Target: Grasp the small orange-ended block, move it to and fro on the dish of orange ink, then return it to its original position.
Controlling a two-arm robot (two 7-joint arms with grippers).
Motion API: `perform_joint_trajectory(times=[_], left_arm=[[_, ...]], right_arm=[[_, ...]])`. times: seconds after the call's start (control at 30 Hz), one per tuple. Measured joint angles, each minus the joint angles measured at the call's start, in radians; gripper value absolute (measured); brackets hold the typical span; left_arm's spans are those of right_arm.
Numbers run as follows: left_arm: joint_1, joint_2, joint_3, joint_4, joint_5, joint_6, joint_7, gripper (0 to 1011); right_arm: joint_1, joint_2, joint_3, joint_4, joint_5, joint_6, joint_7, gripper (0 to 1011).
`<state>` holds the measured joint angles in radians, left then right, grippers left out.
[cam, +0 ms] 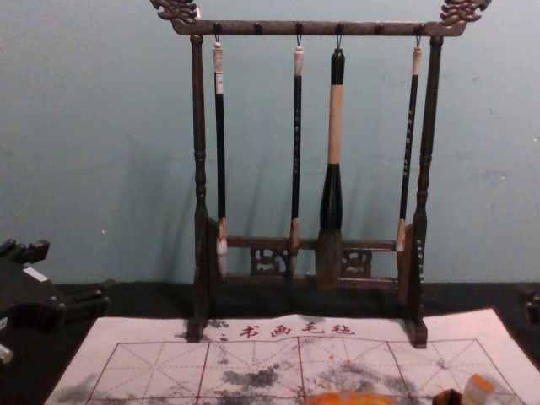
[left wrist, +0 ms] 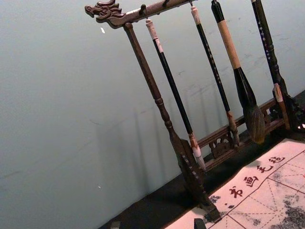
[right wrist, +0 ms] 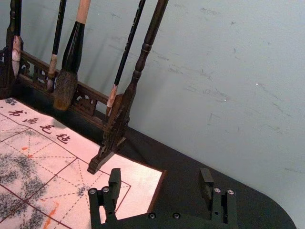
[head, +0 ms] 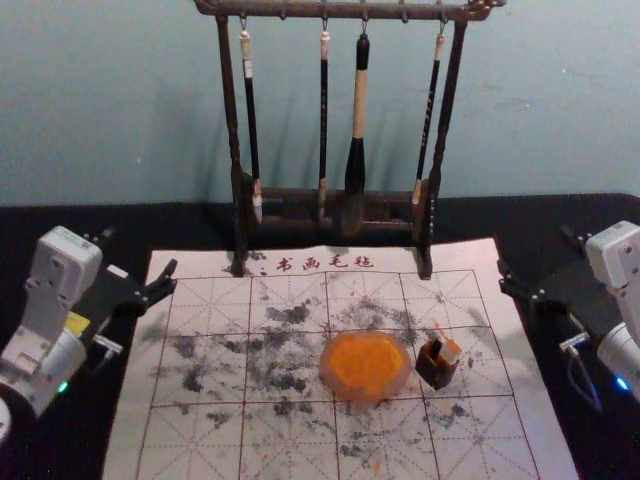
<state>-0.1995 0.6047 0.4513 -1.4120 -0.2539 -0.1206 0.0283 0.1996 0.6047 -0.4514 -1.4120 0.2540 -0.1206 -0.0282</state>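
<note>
My right hand (right wrist: 160, 180) waits wide open, off past the right edge of the mat (head: 200, 440), with nothing in it. My left hand (left wrist: 157, 224) is open and empty too, out by the left side — I think this job is nearer the right one. The small block (cam: 478, 390) is on the mat to the right of the ink dish (head: 326, 375), by a small dark holder (head: 435, 372). I guess it sits close to the dish so the trip to the ink is short. The holder may prop it up so I can grab it. The rack (cam: 253, 28) hangs its brushes (cam: 334, 126) at the back, which leaves room for me to reach.

The block looks tipped, its pale top poking up and to my right, with some orange on it. Its long side seems to slant — I can't tell how far down it goes. My fingers should match that slant, or it could twist.
</note>
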Motion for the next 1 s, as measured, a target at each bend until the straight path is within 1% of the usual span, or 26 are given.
perform_joint_trajectory(times=[1.0], left_arm=[[0.000, 0.000, 0.000, 0.000, 0.000, 0.000, 0.000, 1001]], right_arm=[[0.000, 0.000, 0.000, 0.000, 0.000, 0.000, 0.000, 1003]])
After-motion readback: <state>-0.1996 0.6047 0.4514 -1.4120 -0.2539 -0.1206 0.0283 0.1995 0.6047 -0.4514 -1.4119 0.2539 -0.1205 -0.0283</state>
